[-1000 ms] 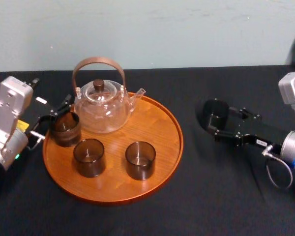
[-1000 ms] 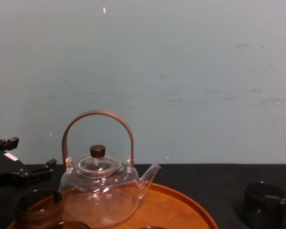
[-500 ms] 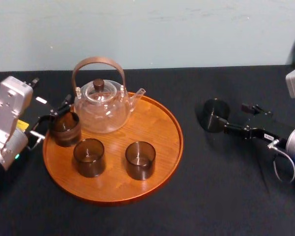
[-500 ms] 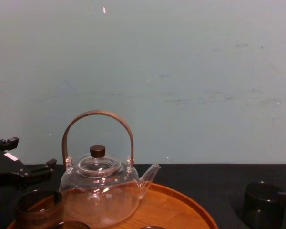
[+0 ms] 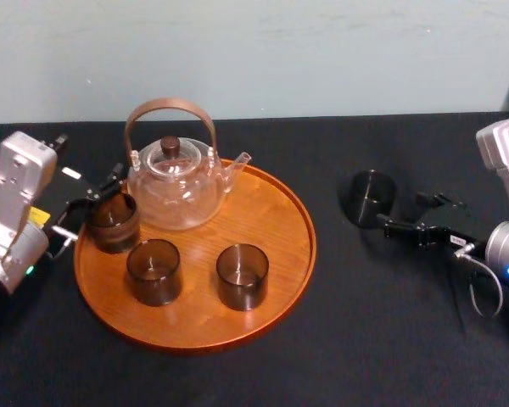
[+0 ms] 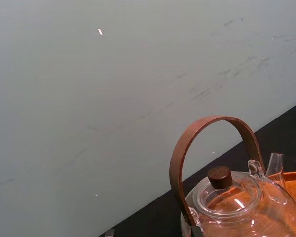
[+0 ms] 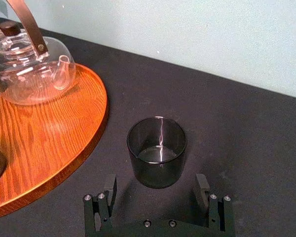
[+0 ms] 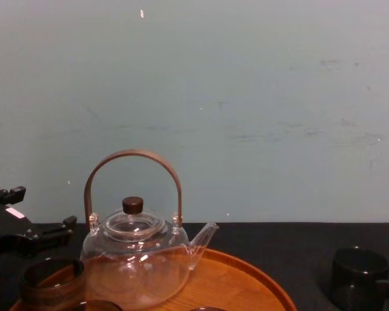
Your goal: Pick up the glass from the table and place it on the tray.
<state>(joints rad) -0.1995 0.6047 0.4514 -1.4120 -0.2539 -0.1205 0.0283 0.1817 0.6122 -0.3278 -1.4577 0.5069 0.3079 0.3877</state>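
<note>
Three glasses [image 5: 153, 271] sat on your tray [image 5: 280, 254], one off.
Right gripper [image 7: 156, 180] stood open to the right of the stray glass [image 5: 369, 197]; left gripper [image 5: 89, 208], open, beside the teapot [image 5: 174, 182].

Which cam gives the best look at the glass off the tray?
Right wrist view: the glass stands whole and upright, just ahead of the open right hand, apart from the tray. Head view shows the glass smaller, right of the tray. Chest view shows the glass side-on, lower right. Left hand sits at the tray's left edge.
</note>
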